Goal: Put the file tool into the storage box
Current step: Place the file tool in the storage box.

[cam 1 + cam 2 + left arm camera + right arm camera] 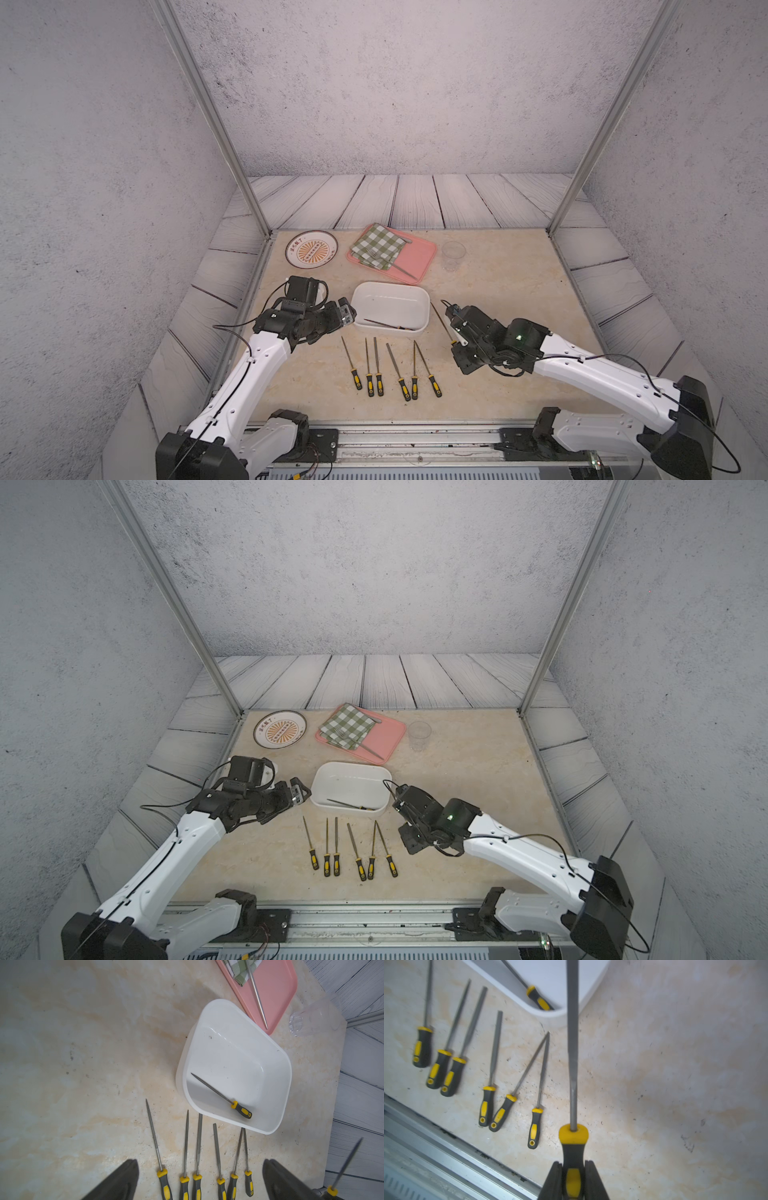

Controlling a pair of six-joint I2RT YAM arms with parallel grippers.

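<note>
The white storage box (409,301) (353,781) (239,1057) stands mid-table with one yellow-and-black-handled file tool (388,325) (220,1095) (538,999) lying inside. My right gripper (573,1169) (455,338) is shut on the handle of another file tool (572,1043) (440,322). It holds this file just right of the box, blade pointing away towards the back. Several more files (390,370) (351,850) (197,1147) lie in a row in front of the box. My left gripper (200,1161) (347,313) hovers open and empty at the box's left end.
A pink tray (419,257) with a green checked cloth (378,245) and a metal utensil lies behind the box. A patterned plate (311,248) sits at the back left and a clear glass (453,254) at the back right. A metal rail (446,1157) runs along the table's front edge.
</note>
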